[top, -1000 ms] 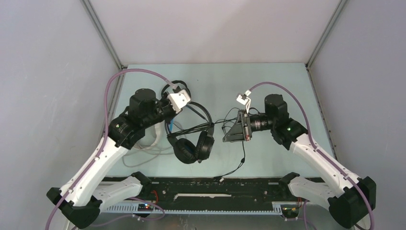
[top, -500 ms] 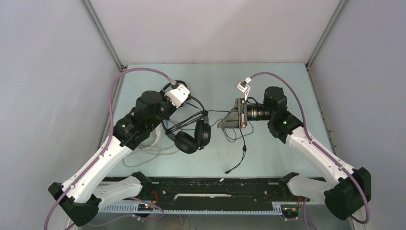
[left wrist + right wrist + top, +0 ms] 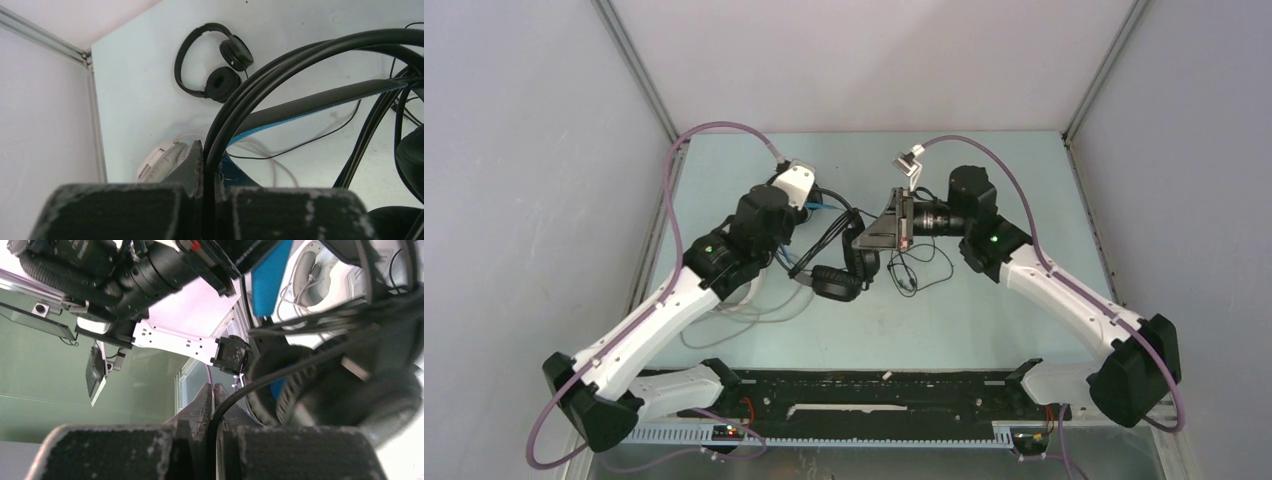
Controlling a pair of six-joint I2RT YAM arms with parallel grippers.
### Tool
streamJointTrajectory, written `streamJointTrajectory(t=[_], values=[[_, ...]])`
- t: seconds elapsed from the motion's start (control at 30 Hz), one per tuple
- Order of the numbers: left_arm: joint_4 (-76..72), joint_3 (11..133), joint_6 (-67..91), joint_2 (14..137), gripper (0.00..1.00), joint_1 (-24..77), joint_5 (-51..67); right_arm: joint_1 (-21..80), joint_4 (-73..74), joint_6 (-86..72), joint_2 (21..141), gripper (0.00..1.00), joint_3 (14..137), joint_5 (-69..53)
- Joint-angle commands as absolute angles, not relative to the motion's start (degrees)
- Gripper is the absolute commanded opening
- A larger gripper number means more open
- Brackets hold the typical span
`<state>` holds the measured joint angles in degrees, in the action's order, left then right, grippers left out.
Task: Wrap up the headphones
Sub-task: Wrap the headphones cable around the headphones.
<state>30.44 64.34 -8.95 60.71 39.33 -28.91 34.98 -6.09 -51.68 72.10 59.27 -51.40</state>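
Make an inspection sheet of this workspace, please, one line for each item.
Surface: pale green table, bare at the far right.
Job's things: blue-band headphones held up at centre; all-black headphones lying flat near the far left corner; white headphones lying partly under the left arm.
Clutter: nothing seen.
Grippers: left gripper shut on the blue-band headphones' headband; right gripper shut on the black cable.
Cables: the black cable lies in loose loops on the table below the right gripper; white cable spread out near the white headphones.
Surroundings: plain grey walls on three sides.
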Motion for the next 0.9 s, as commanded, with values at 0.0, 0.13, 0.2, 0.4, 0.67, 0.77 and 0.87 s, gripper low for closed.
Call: streamJointTrajectory(t=[0.0, 0.13, 0.2, 0.4, 0.67, 0.77, 0.87], values=[[28.44, 67.14, 1.19, 63.24, 0.00, 40.76, -36.85, 37.36, -8.06, -51.27, 75.80, 0.06, 66.73, -49.55], [25.10, 65.81, 7.74, 62.45, 0.00, 41.40, -38.08, 38.62, -2.99, -48.71, 78.68, 0.07, 71.75, -47.71], [26.81, 67.47, 10.51, 63.92, 0.00, 41.42, -39.25, 39.43, -2.05, -48.09, 79.47, 0.09, 72.96, -46.65], [27.86, 68.84, 21.14, 66.44, 0.00, 41.44, -44.13, 42.24, -2.52, -48.75, 81.64, 0.11, 74.08, -43.78], [28.90, 71.16, 30.91, 67.99, 0.00, 41.33, -43.50, 46.21, 9.50, -41.13, 81.93, 0.12, 78.28, -36.23], [28.21, 71.47, 35.00, 67.64, 0.00, 41.36, -40.83, 47.26, 12.91, -38.81, 81.00, 0.12, 78.75, -32.11], [27.43, 72.40, 37.65, 67.23, 0.00, 41.33, -38.70, 48.46, 14.82, -36.83, 79.78, 0.11, 78.75, -28.13]])
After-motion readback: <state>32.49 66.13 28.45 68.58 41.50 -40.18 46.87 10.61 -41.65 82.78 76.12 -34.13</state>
